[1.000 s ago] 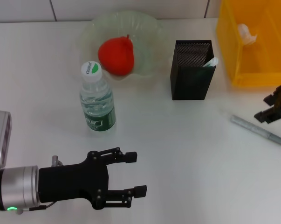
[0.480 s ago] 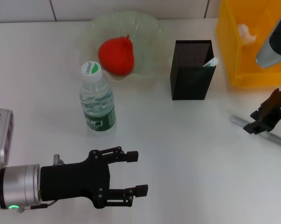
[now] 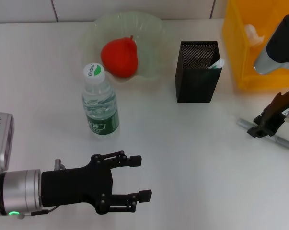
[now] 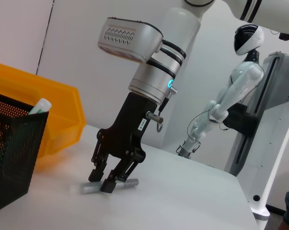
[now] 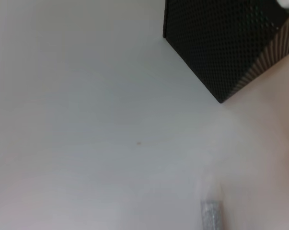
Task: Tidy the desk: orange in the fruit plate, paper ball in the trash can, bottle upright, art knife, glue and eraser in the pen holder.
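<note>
Moved: right hand [image 3: 260,128] has come down over the art knife [image 3: 280,140] since a second ago.
Right hand: fingers spread, straddling the knife, tips at the surface [image 3: 192,158], not yet closed on it.
Art knife: flat, near the trash can [image 3: 245,57].
Left hand [image 3: 134,186]: open, hovering low, holding nothing.

Wide bare desk [image 3: 182,158] between bottle [image 3: 100,106] and art knife [image 3: 265,132]. Pen holder [image 3: 197,72] and trash can [image 3: 259,45] crowding the far right; open left gripper [image 3: 134,179] occupying the near left.
</note>
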Motion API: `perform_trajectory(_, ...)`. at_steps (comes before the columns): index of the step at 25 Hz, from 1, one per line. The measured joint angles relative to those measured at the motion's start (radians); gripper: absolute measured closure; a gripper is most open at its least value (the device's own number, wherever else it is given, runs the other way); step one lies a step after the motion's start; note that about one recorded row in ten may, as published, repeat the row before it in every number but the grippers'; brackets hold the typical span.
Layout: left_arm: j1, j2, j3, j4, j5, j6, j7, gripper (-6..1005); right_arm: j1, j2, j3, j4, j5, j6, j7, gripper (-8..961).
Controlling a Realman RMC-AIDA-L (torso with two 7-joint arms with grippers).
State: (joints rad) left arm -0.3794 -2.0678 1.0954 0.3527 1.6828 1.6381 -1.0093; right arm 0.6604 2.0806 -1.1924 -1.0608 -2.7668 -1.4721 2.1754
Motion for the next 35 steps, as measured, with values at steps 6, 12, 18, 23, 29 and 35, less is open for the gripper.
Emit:
perform_trajectory(6,0.001,0.0,0.001,0.0,0.0,-0.002,0.0,170,0.001,0.002,-0.016,0.01,0.002,0.017,0.001,649)
perform_trajectory(12,0.002,0.0,0.0,0.0,0.0,-0.003,0.0,170,-0.003,0.002,-0.013,0.004,0.009,0.019,-0.004,791)
perform_trajectory(18,0.005,0.001,0.0,0.0,-0.003,-0.002,0.0,170,-0.036,-0.001,0.028,-0.071,0.056,-0.017,-0.019,815)
perform_trajectory(23,0.003,0.003,0.0,0.005,-0.005,0.004,-0.01,170,-0.133,-0.006,0.359,-0.267,0.335,-0.129,-0.174,814)
perform_trajectory(29,0.001,0.002,0.0,0.006,-0.005,0.006,-0.014,170,-0.194,-0.008,0.513,-0.25,0.678,-0.101,-0.281,814)
perform_trajectory(35,-0.004,-0.001,0.002,0.002,-0.005,0.004,-0.008,170,-0.209,0.002,0.498,-0.002,1.018,0.022,-0.504,818)
